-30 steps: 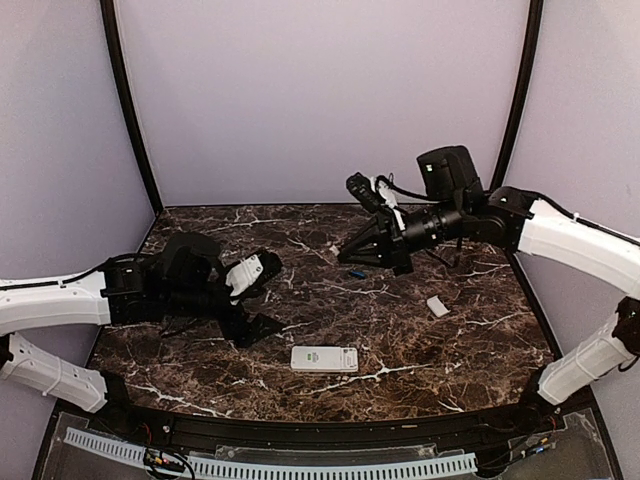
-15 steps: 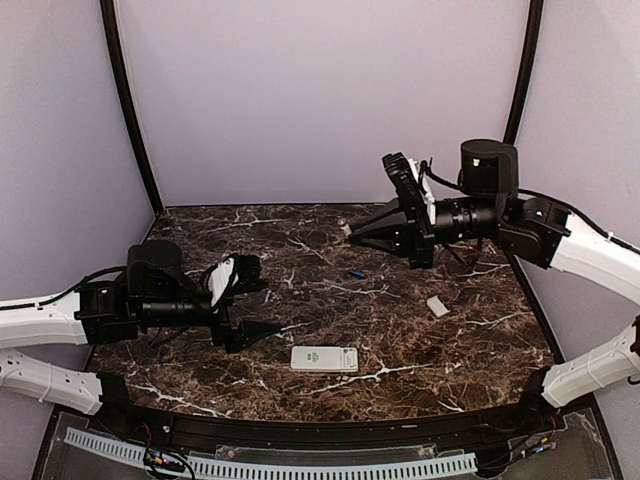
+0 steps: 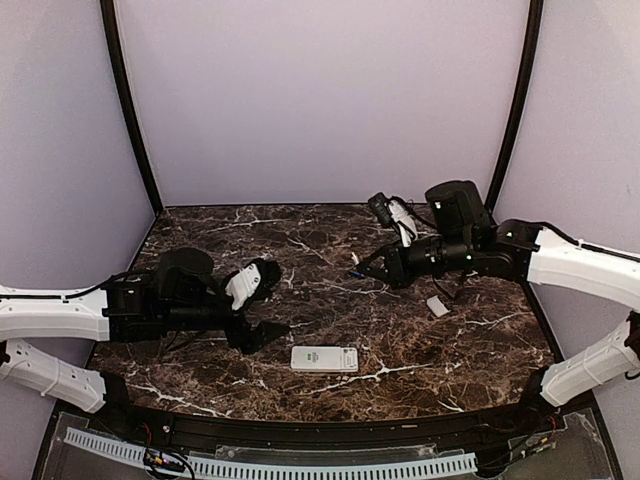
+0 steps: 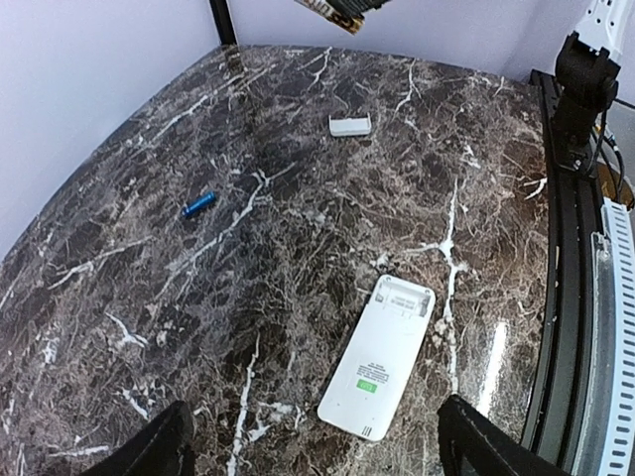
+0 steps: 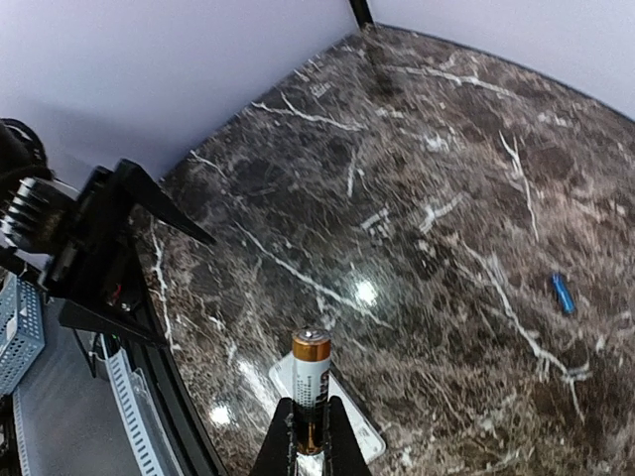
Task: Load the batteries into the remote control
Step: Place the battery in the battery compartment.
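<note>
Left gripper (image 3: 272,298) hangs wide open, empty, over the marble table (image 3: 180,375); remote control (image 3: 324,359) lies just right, shown back-up only by the left wrist view; right gripper (image 5: 311,416) pinches a copper-topped battery (image 5: 311,372), seen best from its wrist; blue battery (image 3: 356,273) lies near its tips.

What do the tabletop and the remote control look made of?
Tabletop: dark brown stone or a marble-look laminate, polished; white veins and light glare show. Remote control: probably white plastic, smooth and fairly matte, with an even moulded shell.
</note>
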Controlling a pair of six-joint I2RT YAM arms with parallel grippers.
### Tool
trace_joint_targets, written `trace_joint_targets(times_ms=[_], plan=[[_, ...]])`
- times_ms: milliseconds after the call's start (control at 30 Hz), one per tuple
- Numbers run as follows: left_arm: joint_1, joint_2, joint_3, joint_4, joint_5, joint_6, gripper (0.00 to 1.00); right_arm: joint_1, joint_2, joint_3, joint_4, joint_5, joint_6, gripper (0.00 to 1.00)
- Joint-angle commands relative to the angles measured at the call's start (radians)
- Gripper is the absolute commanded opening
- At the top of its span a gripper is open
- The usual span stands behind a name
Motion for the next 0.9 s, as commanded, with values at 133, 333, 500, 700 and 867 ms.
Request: trace_joint_targets(times_ms=[133,333,500,700,867], plan=[[-0.093,0.19,0.078,-0.19,0.047,0.122,0.9,-0.001,0.019,-0.169,-0.148,0.159,0.292,0.0],[-0.119,0.355,0.189,-0.31,-0.011,0.288,0.99,-0.001,0.092,-0.256,-0.224,0.2,0.358,0.0],[-0.116,0.49,0.28,-0.416,-0.022,0.341,0.99,-0.002,0.163,-0.31,-0.208,0.189,0.38,0.0],[-0.084,0.567,0.291,-0.413,-0.01,0.349,0.99,-0.001,0.256,-0.307,-0.216,0.179,0.367,0.0],[-0.049,0.6,0.295,-0.369,-0.022,0.329,0.99,0.002,0.281,-0.289,-0.235,0.2,0.358,0.0]])
